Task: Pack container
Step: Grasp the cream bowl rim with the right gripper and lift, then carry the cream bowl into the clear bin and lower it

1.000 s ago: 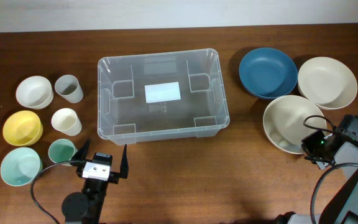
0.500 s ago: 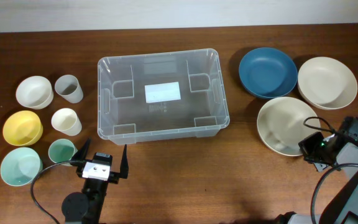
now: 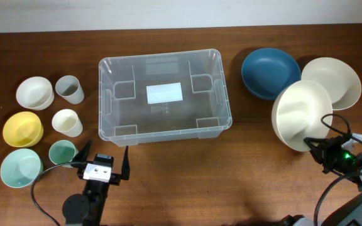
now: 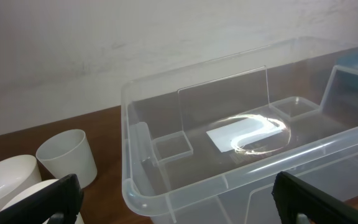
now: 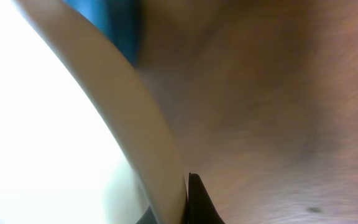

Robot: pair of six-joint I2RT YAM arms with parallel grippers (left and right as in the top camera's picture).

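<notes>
Two arms flank the large clear rectangular plastic container (image 3: 168,116), which sits empty at the centre of the brown wooden table (image 3: 244,182); the right gripper (image 3: 312,146) pinches the rim of a big cream plastic bowl (image 3: 300,113), tipping it on edge, evidently to carry it binward; the left gripper (image 3: 104,153) hangs just before the container's near wall, fingers spread wide, holding nothing.

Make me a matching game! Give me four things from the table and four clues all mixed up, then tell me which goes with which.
Things:
1. clear container
2. blue bowl
3. yellow bowl
4. cream bowl at the right end effector

Clues:
a. tipped up on its edge
b. in the middle, nothing inside
c. on the far left side
d. lying flat, just right of the container

Pairs: 1-b, 2-d, 3-c, 4-a
</notes>
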